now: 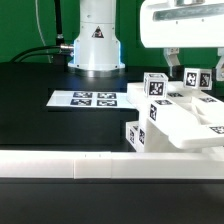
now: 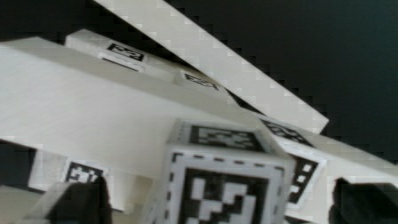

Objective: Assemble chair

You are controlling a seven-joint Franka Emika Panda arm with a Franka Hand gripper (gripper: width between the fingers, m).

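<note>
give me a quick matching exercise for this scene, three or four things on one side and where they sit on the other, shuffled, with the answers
Things:
1. marker board
2. border rail
3. chair parts
4. robot base

Places:
A. along the front edge, nearest the exterior camera
B. at the back of the table, before the green wall
C. flat on the black table, toward the exterior view's left of the white pieces
D. clustered at the exterior view's right, under the gripper

Pairs: 1-C, 2-A, 3-D, 4-B
</note>
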